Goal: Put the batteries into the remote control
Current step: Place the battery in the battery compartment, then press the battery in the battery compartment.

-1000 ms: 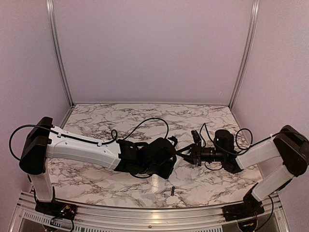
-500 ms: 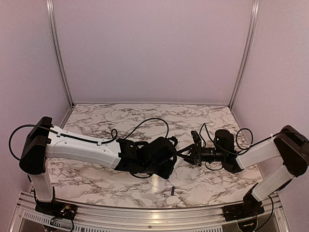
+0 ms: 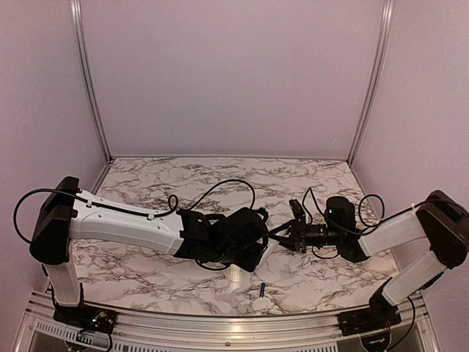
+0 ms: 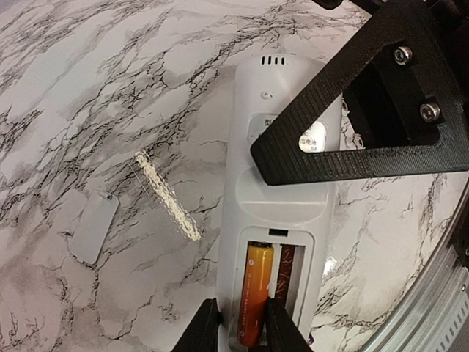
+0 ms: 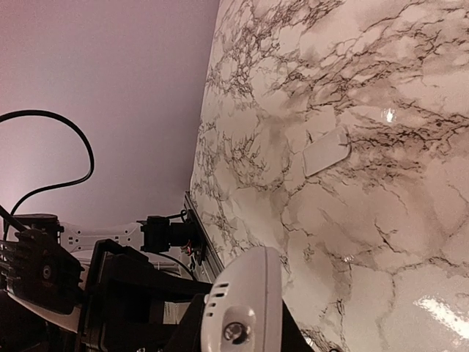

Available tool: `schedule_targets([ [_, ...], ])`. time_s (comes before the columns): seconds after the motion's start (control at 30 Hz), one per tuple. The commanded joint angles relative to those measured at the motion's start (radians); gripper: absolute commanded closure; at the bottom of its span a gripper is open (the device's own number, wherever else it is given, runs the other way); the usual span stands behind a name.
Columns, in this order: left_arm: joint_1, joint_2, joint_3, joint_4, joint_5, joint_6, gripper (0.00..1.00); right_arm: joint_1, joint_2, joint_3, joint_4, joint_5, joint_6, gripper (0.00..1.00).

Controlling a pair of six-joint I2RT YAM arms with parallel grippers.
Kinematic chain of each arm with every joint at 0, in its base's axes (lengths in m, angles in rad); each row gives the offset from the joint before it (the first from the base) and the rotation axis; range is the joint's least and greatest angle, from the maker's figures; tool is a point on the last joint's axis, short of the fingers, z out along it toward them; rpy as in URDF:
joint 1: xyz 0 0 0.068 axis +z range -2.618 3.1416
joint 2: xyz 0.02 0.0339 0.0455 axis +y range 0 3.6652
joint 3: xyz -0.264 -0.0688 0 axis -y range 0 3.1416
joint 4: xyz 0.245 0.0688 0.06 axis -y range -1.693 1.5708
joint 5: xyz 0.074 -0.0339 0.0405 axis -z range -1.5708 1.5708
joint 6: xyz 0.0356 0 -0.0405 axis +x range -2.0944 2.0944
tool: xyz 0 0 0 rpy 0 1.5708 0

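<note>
The white remote control (image 4: 282,198) lies back side up with its battery bay open. The orange battery (image 4: 254,293) sits in the bay's left slot; the right slot shows only its spring contact. My left gripper (image 4: 240,317) is partly open around the orange battery at the near end of the bay. My right gripper (image 5: 240,326) is shut on the remote's other end (image 5: 245,293), and one of its fingers (image 4: 352,139) crosses the remote. In the top view the two grippers (image 3: 256,236) (image 3: 278,235) meet at the table's middle and hide the remote. The black battery (image 3: 261,288) lies loose near the front edge.
A small flat white cover (image 4: 94,226) lies on the marble left of the remote; it also shows in the right wrist view (image 5: 326,152). The table's metal front rail (image 3: 220,323) runs close in front of the black battery. Cables loop over both wrists.
Both grippers have shifted only very slightly. The left one has opened a little around the battery; the right one's hold on the remote is the same.
</note>
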Motion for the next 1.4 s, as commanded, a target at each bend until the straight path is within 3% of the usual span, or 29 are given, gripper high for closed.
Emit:
schedule_targets([
  [0.0,0.026,0.008,-0.029,-0.097,-0.030,0.010,0.75,0.005,-0.036,0.032,0.062,-0.118,0.012,1.00],
  [0.27,0.036,-0.020,-0.070,-0.031,0.060,0.016,0.75,0.005,-0.038,0.046,0.100,-0.164,0.009,1.00],
  [0.87,0.110,-0.154,-0.240,0.187,0.329,0.015,0.42,0.003,-0.050,0.052,0.065,-0.215,-0.036,1.00],
  [1.37,0.127,-0.170,-0.265,0.277,0.422,-0.015,0.38,0.005,-0.030,0.058,0.046,-0.206,-0.050,1.00],
])
